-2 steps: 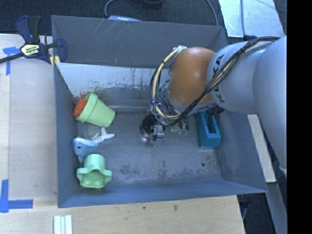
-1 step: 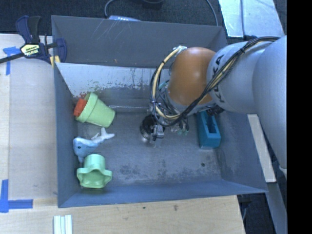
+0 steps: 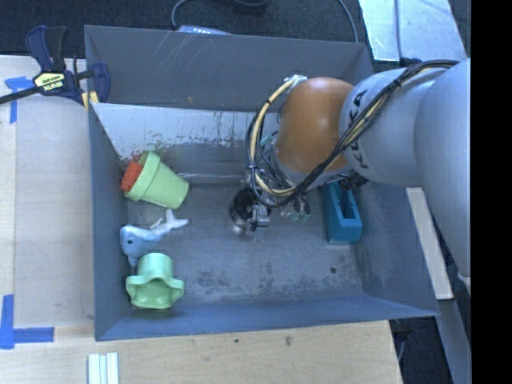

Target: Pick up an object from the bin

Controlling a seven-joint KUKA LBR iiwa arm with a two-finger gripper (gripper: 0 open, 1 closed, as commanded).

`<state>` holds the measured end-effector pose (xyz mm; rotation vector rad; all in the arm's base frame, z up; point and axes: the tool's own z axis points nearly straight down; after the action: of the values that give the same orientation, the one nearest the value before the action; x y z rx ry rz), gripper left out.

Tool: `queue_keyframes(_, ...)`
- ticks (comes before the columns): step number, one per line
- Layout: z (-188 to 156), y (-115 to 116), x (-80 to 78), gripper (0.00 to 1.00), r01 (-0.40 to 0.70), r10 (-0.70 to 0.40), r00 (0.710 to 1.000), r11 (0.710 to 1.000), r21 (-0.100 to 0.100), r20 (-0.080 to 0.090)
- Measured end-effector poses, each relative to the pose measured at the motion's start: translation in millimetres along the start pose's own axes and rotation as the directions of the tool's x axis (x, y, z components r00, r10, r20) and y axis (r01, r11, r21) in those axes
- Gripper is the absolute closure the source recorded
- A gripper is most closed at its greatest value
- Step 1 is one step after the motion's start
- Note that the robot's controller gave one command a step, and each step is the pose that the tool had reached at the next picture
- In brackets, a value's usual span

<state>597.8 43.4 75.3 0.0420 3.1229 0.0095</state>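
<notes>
My gripper [image 3: 250, 216] hangs low over the bare floor in the middle of the bin, under the arm's orange cover. A blue rectangular block [image 3: 342, 212] lies just to its right, near the bin's right wall. To its left, a small blue and white whale toy [image 3: 149, 234] lies on the floor, a clear gap away. A light green cup with an orange piece at its end [image 3: 157, 181] lies tipped on its side at the upper left.
A light green flower-shaped piece [image 3: 154, 281] sits in the front left corner, just below the whale. The arm and its cables come in from the right and cover the bin's upper right part.
</notes>
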Motion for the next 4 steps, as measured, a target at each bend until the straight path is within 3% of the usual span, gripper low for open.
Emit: queue_keyframes(4,0.0,0.0,0.0,1.00,-0.001,0.001,1.000,1.000,0.000,0.000)
